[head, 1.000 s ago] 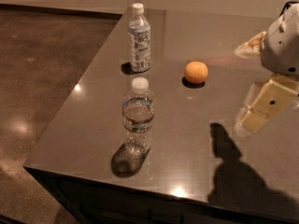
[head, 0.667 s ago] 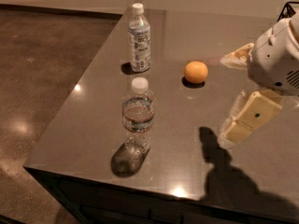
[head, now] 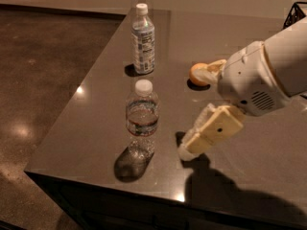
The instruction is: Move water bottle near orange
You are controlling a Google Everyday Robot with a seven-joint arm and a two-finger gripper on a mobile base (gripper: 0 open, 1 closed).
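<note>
Standing upright near tabletop front-left corner: water bottle, open surface around. To its right, gripper low, fingers spread apart, empty. Beyond, orange partly behind upper finger. Farthest, labelled bottle near left edge.

Single view. The camera sits above the near edge of the desk and faces down and across it towards the far wall at the top of the frame. Range is close: the desk fills most of the frame, with floor down the left side. The arm enters from the right edge. The gripper is right of centre, large in frame, fingers apart. The water bottle stands at centre and the orange right of centre, above the gripper.
</note>
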